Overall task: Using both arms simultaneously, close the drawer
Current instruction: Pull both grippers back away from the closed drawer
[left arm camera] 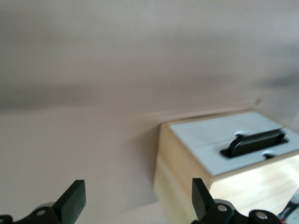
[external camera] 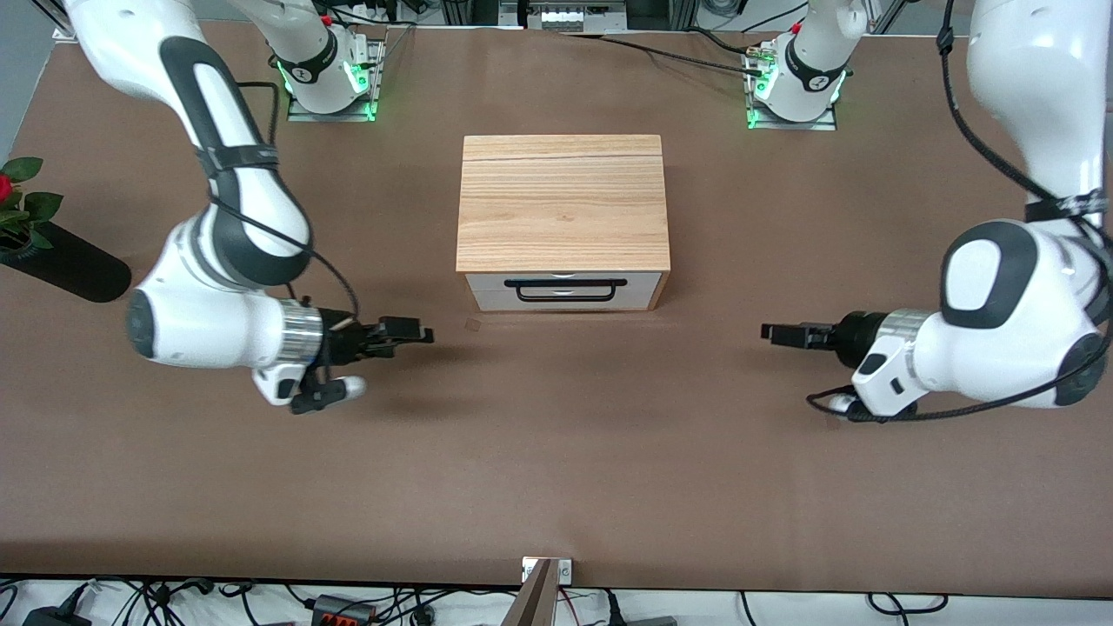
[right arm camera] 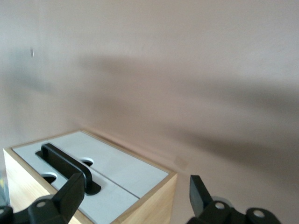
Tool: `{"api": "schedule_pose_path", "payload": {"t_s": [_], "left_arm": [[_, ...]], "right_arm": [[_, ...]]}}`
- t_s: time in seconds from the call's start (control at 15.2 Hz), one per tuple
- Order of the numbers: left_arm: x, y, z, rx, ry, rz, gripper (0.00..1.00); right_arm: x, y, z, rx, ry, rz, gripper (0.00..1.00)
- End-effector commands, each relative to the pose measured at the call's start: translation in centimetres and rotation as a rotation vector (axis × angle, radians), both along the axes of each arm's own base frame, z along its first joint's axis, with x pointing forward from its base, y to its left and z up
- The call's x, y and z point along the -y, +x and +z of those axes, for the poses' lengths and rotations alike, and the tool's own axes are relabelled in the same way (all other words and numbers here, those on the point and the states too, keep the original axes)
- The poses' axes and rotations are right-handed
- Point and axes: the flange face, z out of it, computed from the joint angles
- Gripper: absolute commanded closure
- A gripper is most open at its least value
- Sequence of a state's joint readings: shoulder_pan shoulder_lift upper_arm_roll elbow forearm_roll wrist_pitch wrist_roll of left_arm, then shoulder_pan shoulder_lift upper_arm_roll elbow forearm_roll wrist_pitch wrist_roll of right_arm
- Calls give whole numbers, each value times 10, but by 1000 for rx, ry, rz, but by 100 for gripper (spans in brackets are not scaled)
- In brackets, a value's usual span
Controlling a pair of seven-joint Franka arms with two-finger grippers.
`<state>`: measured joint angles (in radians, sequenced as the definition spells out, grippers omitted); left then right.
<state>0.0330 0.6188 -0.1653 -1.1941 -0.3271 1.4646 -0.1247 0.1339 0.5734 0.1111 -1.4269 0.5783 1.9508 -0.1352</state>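
The light oak-grain box stands mid-table. The drawer's white front panel with its black wire handle sits flush in the box's face toward the front camera. My right gripper is open and empty, high over the table beside the box toward the right arm's end, pointing at it. My left gripper is open and empty, high over the table toward the left arm's end. Neither touches the drawer. The left wrist view shows the front panel past my open left gripper; the right wrist view shows it past my open right gripper.
A plant with a red flower in a black pot sits at the table edge by the right arm. A small scrap lies on the table near the box's corner. The arm bases stand along the table's robot edge.
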Motion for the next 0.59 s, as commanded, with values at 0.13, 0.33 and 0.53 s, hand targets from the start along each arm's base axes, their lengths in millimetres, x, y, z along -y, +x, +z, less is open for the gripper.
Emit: {"api": "schedule_pose_path", "payload": {"t_s": [0.13,0.33,0.53], "left_arm": [[-52,-17,79,68,288,92,0],[-67,-21,119,98,374,88,0],[-58,-44,177,164,387,85,0]], "right_arm": [[68,-16,60,-38,-170,-24,0],[124,-29,86,-59,-382,-3,0],[174,-34,88,-96,-575,-7,0]]}}
